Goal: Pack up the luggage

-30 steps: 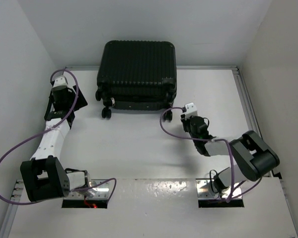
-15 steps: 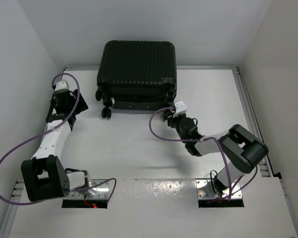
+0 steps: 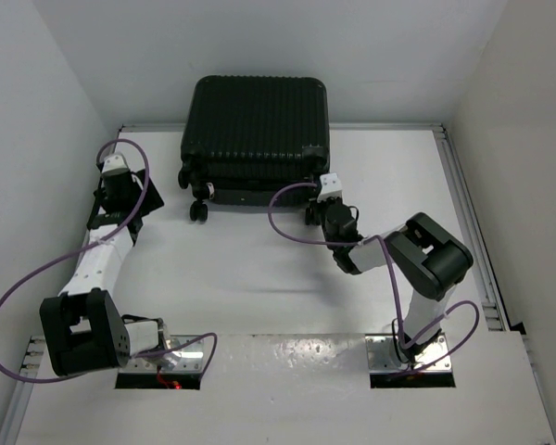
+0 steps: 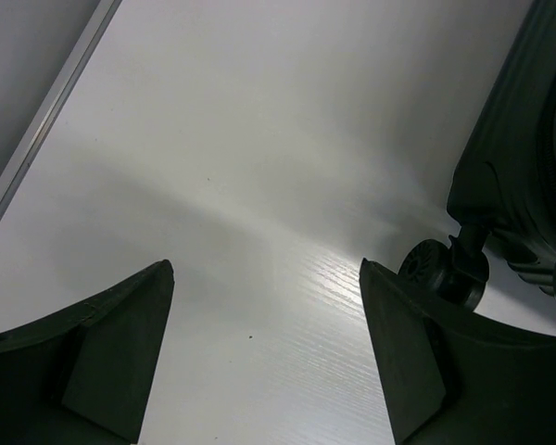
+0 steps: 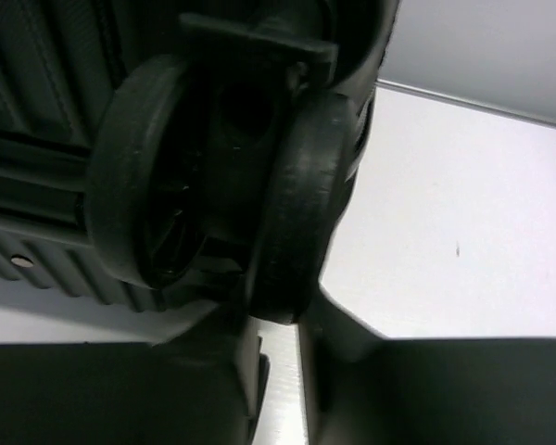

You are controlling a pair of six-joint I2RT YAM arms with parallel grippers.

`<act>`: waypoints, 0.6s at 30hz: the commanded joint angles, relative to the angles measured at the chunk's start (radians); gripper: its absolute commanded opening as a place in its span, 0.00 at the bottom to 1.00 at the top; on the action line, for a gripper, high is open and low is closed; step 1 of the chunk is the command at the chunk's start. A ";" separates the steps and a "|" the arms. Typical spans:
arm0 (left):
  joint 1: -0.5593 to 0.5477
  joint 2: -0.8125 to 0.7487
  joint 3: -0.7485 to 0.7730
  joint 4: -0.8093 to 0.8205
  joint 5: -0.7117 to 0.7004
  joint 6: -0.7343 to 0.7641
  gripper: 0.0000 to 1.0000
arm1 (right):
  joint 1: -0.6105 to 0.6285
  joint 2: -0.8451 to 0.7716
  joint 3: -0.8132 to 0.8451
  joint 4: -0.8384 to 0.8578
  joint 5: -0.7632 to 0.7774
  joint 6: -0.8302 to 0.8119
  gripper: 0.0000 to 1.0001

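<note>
Right gripper (image 5: pixel 280 336): jaws narrow, flanking the rim of a wheel (image 5: pixel 292 213); cannot tell whether it is clamped.
Left gripper (image 4: pixel 264 287): spread wide, empty, above the desk (image 4: pixel 259 139).
Luggage (image 3: pixel 255 130): closed, at the desk's far edge, wheels facing the arms.

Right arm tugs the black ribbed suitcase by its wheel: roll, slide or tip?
Likely slides, not rolls: the black ribbed hard-shell suitcase lies on its broad side, small black caster wheels pointing sideways, not down. Tipping seems unlikely, since it sits low and wide. The caster at the right fingers may swivel first.
</note>
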 commanded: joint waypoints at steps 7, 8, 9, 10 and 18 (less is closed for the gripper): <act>-0.014 0.022 0.016 0.035 -0.011 -0.010 0.86 | -0.034 -0.009 0.015 0.064 0.006 0.005 0.00; -0.014 0.022 0.016 0.035 -0.010 -0.001 0.86 | -0.038 -0.015 0.005 0.067 -0.011 0.022 0.00; -0.014 0.022 0.016 0.035 0.017 0.016 0.86 | -0.055 -0.021 -0.016 0.093 -0.051 0.037 0.00; -0.014 0.022 0.026 0.046 0.029 0.025 0.86 | -0.078 -0.045 -0.044 0.101 -0.097 0.045 0.00; -0.032 0.013 0.026 0.075 0.227 0.102 0.81 | -0.207 -0.099 -0.113 0.081 -0.322 0.205 0.00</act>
